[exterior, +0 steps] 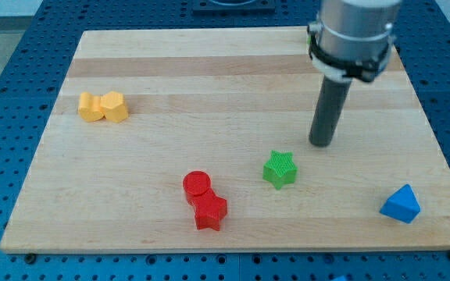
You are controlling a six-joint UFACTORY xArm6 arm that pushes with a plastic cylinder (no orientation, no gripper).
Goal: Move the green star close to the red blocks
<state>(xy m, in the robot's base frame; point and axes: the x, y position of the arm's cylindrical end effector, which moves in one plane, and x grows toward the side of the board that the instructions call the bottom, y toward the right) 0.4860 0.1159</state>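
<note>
The green star (280,169) lies on the wooden board, right of centre toward the view's bottom. Two red blocks sit to its lower left, touching each other: a red cylinder (197,185) and a red star (210,211) just below it. My tip (321,144) rests on the board to the upper right of the green star, a short gap away and not touching it. The rod rises from there to the arm's grey body at the view's top.
Two yellow blocks (103,106) sit side by side at the view's left. A blue triangular block (401,204) lies near the board's bottom right corner. The wooden board (209,70) rests on a blue perforated table.
</note>
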